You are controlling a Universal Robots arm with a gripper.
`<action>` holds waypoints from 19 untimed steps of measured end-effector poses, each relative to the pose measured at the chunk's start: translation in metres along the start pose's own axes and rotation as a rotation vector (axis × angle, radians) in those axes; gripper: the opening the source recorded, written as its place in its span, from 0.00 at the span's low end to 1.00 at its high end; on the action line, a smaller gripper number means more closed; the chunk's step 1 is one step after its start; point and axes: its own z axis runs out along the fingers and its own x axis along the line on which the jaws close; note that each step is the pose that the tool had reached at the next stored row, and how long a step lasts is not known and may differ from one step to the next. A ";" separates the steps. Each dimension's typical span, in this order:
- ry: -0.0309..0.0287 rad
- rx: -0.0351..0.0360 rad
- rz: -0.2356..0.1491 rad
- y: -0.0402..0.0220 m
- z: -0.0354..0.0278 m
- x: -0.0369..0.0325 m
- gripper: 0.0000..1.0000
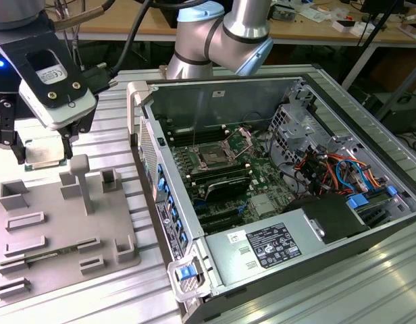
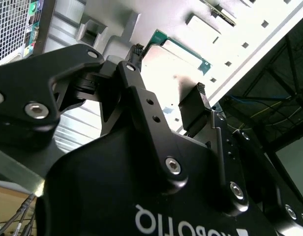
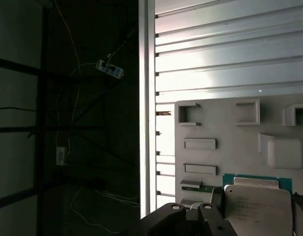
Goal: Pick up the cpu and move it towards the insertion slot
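Note:
The cpu (image 1: 39,156) is a flat pale square chip with a green rim. It hangs level between my gripper's (image 1: 42,145) two black fingers, just over the far edge of the grey tray (image 1: 53,229) at the exterior view's left. In the second wrist view the fingers (image 2: 193,105) press against opposite edges of the cpu (image 2: 178,59). The first wrist view shows the cpu (image 3: 257,199) above the tray (image 3: 230,142). The insertion slot (image 1: 215,155), with a dark centre and its metal frame raised, lies on the motherboard inside the open computer case, well to the right of the gripper.
The case's raised side wall (image 1: 144,128) with a pale handle stands between the gripper and the slot. Raised blocks (image 1: 80,179) stick up from the tray just below the gripper. A power supply (image 1: 269,246), a drive cage (image 1: 296,128) and cables (image 1: 329,169) crowd the case's right side.

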 end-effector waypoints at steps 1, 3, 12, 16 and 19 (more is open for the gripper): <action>0.0001 0.0000 0.000 0.0000 0.0000 -0.0026 0.55; 0.0001 -0.0001 0.000 -0.0001 0.0000 -0.0069 0.55; 0.0008 0.0000 0.000 -0.0004 -0.0002 -0.0323 0.55; 0.0008 -0.0001 0.000 -0.0005 -0.0002 -0.0373 0.55; 0.0010 0.0001 0.000 -0.0004 -0.0009 -0.0384 0.55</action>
